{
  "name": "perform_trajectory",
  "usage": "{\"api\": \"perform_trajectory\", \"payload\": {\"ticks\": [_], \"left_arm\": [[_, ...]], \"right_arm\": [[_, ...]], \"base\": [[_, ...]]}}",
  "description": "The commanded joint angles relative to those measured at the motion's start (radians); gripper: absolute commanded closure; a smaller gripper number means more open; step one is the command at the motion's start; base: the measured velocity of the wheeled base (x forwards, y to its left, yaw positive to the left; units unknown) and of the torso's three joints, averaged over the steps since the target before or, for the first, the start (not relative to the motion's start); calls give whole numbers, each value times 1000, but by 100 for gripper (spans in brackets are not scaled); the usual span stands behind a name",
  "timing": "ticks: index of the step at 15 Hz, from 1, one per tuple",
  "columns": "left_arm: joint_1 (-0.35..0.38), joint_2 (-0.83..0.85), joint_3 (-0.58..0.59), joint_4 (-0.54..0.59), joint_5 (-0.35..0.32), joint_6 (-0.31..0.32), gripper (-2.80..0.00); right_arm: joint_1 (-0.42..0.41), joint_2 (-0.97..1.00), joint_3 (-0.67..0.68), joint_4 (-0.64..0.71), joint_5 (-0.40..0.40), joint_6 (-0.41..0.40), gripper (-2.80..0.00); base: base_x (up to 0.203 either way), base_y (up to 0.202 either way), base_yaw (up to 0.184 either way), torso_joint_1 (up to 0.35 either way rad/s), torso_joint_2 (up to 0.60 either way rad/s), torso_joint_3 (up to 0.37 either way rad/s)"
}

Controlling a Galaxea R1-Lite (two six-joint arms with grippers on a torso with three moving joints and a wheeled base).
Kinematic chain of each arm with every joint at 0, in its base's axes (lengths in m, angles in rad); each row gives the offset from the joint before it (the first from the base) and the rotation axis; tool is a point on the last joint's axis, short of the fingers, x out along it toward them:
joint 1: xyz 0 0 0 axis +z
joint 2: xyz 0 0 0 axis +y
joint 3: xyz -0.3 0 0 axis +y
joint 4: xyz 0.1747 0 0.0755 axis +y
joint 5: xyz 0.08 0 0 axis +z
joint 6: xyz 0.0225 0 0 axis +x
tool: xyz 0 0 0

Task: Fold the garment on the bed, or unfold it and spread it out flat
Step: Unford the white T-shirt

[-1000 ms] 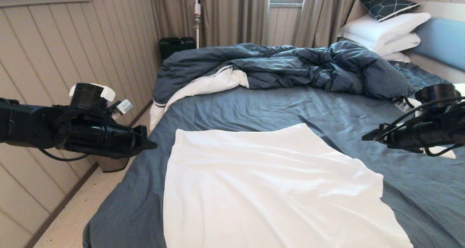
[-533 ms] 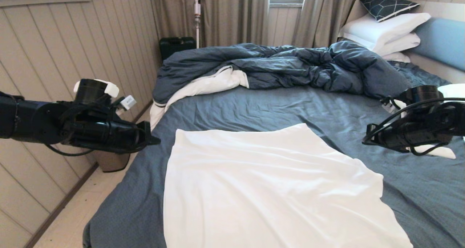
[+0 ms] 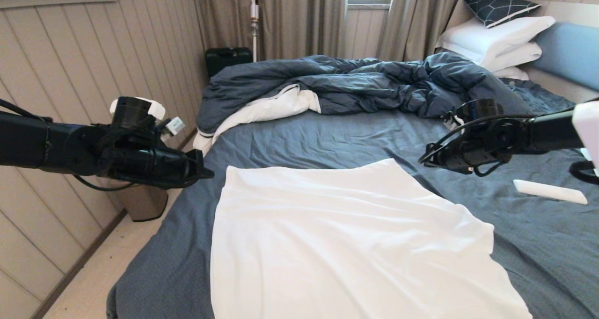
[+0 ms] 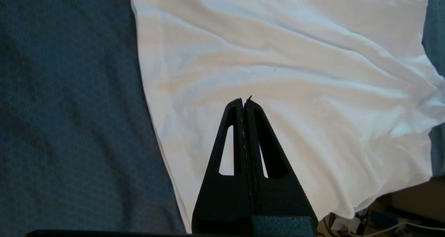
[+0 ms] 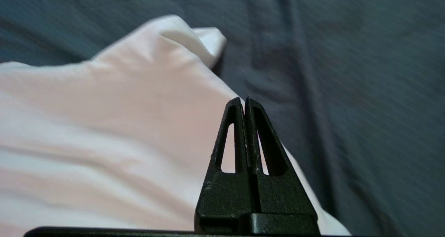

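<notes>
The garment (image 3: 346, 244), a plain white cloth with soft wrinkles, lies spread over the near half of the bed (image 3: 327, 136) on its dark slate-blue sheet. My left gripper (image 3: 208, 173) hangs above the bed's left edge, just left of the garment's far left corner, shut and empty. In the left wrist view its closed tips (image 4: 244, 101) hover over the garment (image 4: 295, 56). My right gripper (image 3: 423, 161) floats just right of the garment's far right corner, also shut on nothing. In the right wrist view it (image 5: 243, 101) sits above the garment's edge (image 5: 104, 125).
A rumpled dark blue duvet (image 3: 365, 83) with white lining fills the far side of the bed. White pillows (image 3: 496, 38) and a blue headboard (image 3: 568, 52) are at the far right. A slim white object (image 3: 550, 191) lies on the sheet at right. A bin (image 3: 145, 204) stands by the left wall.
Both arms have moved inward toward the garment's far corners. The right arm swung furthest left, uncovering the slim white object on the sheet. The garment has not moved.
</notes>
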Motion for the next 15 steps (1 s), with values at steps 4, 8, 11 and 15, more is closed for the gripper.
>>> {"api": "perform_trajectory", "payload": {"ticks": [4,8,11,15], "left_arm": [[1,-32,23,1,8,-3,0],[1,-44,61,0,8,-5,0],[1,-44,65,-2,8,-3,0],[-1,-30,66,-2,5,-8,0]], "right_arm": [[32,119,-126,5,-6,19,0],[51,173,-175,5,-23,22,0],[57,180,-182,-1,-47,24,0],[109,207,-187,-4,-53,16,0]], "base": [[0,0,0,0,0,0],[0,0,0,0,0,0],[0,0,0,0,0,0],[0,0,0,0,0,0]]}}
